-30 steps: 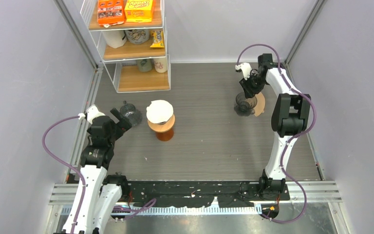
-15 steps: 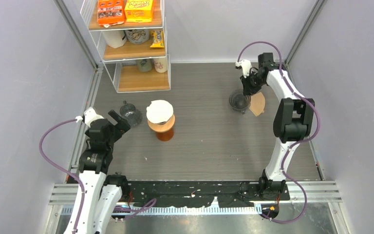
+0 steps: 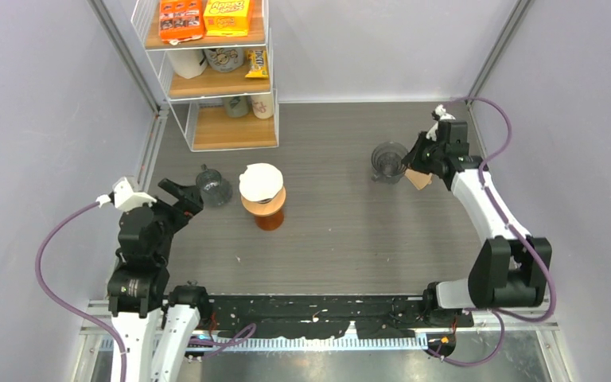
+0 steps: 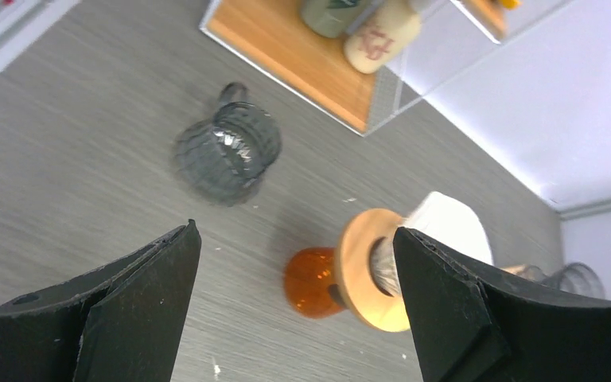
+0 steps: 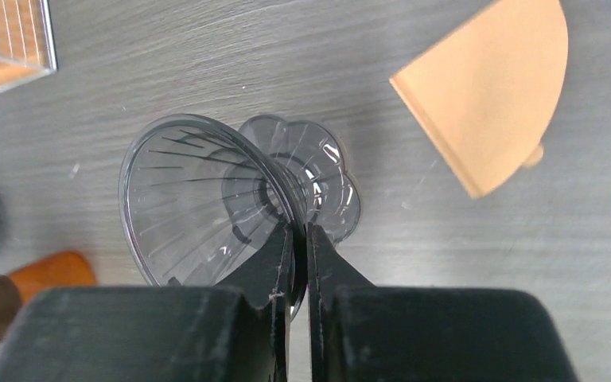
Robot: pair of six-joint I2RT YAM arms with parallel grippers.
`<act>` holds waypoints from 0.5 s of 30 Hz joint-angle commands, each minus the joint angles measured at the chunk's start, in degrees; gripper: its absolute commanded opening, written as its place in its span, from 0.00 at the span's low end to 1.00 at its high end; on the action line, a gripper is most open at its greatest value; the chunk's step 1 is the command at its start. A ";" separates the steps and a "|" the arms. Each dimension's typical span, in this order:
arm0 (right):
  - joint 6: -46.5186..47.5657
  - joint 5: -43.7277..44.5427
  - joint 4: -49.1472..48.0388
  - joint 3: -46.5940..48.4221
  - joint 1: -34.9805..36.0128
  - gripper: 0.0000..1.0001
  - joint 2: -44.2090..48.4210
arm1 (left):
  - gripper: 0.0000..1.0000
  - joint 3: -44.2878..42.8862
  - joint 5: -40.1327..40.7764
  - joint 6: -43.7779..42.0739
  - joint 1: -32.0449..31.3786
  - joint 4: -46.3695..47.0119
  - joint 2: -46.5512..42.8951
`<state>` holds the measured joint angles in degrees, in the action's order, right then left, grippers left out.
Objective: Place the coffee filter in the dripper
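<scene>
A clear ribbed plastic dripper (image 3: pixel 387 161) is at the back right of the table. My right gripper (image 3: pixel 410 159) is shut on its rim, and the right wrist view shows the jaws (image 5: pixel 298 239) pinching the dripper's wall (image 5: pixel 199 199). I cannot tell whether its base rests on the table. A brown paper coffee filter (image 3: pixel 418 178) lies flat just right of the dripper and also shows in the right wrist view (image 5: pixel 493 103). My left gripper (image 3: pixel 181 199) is open and empty at the left, its jaws (image 4: pixel 294 231) wide apart.
An orange glass carafe (image 3: pixel 268 213) with a wooden collar and a white filter (image 3: pixel 260 181) on top stands mid-table. A grey glass mug (image 3: pixel 213 188) stands to its left, close to my left gripper. A wire shelf (image 3: pixel 215 72) with boxes and cups is at the back left.
My right arm has swung out to the right side, and its gripper has closed on the dripper. My left arm has moved up, still open.
</scene>
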<state>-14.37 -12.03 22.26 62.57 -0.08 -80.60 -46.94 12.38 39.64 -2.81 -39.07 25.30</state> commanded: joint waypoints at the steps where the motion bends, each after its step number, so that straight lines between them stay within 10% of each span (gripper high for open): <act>1: -18.81 7.59 -0.82 -4.80 3.55 0.05 8.13 | 0.99 -2.24 -11.26 -1.63 -0.10 4.49 -0.28; 15: -22.84 13.79 6.02 -13.75 7.28 0.05 23.47 | 0.99 -10.34 -18.48 -20.51 -36.22 15.76 9.95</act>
<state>-36.21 1.15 28.38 48.82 7.22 -59.00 -53.17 -4.05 27.70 -29.45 -29.82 29.15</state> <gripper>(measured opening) 0.115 0.992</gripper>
